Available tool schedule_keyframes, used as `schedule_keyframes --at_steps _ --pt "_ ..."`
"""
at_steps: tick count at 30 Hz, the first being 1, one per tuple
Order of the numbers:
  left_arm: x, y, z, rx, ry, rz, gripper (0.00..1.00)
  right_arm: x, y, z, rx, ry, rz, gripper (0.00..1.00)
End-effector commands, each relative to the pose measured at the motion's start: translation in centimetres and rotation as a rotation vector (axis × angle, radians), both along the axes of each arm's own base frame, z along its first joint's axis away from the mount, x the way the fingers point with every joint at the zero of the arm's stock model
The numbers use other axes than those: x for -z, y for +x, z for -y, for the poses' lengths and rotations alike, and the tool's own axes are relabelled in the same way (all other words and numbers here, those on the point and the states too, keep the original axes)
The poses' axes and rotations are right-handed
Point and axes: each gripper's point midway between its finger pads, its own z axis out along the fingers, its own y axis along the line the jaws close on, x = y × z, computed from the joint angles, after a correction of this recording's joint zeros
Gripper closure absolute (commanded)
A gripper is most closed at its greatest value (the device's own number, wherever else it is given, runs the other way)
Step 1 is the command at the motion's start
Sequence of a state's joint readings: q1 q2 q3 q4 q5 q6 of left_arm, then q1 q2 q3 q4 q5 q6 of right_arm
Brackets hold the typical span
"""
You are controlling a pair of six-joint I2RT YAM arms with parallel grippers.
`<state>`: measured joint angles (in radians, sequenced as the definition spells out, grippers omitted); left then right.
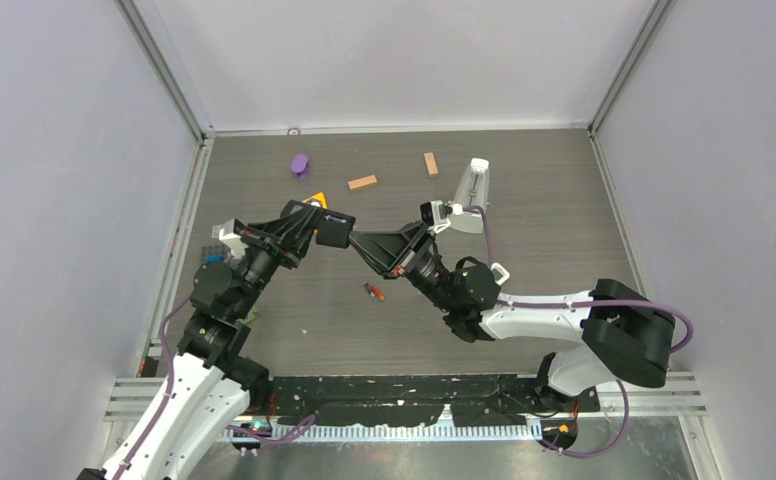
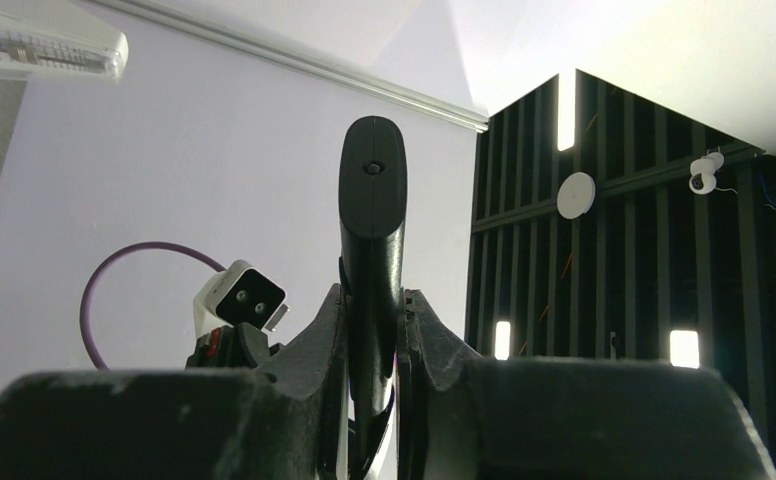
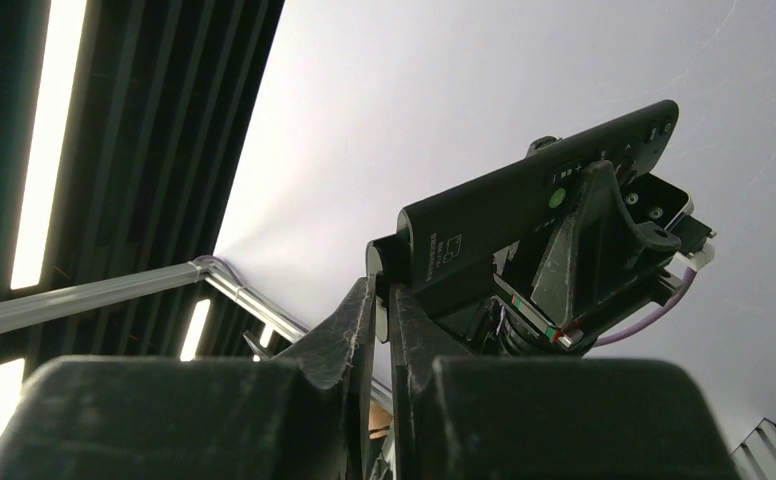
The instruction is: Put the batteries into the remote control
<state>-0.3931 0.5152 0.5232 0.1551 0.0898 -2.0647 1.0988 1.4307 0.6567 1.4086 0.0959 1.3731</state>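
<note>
Two batteries lie loose on the tabletop, so I judge loading unfinished. My left hand and right hand meet at the remote, arms reaching inward. Left wrist: hand clamped on the upright remote. Right wrist: hand nearly together at the remote's end; whether it pinches a battery, I cannot tell.

1. My left gripper is clamped on the black remote, which pokes out past its tips.
2. My right gripper faces it from the opposite side, fingers pinched together, tips right against the remote.
3. Two batteries lie on the table, just on the near side of the right gripper.
4. Two orange-brown blocks sit well beyond both grippers.
</note>
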Motion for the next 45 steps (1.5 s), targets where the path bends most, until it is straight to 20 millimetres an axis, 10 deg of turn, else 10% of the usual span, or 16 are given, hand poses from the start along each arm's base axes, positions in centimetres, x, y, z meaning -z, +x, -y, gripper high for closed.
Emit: schedule_keyframes --at_steps 1,20,45 --pt "-3.6 -1.0 -0.8 -0.013 -0.056 0.086 1.0 -0.6 0.0 0.7 0.0 0.033 -0.038 0.88" --pt "-1.4 -0.5 -0.3 0.002 -0.04 0.023 1.0 -5.3 0.3 1.5 0.014 0.167 -0.003 0.94" --pt "-1.8 -0.4 -0.3 0.004 -0.063 0.038 1.0 -2.4 3.2 2.6 0.121 0.202 -0.182 0.95"
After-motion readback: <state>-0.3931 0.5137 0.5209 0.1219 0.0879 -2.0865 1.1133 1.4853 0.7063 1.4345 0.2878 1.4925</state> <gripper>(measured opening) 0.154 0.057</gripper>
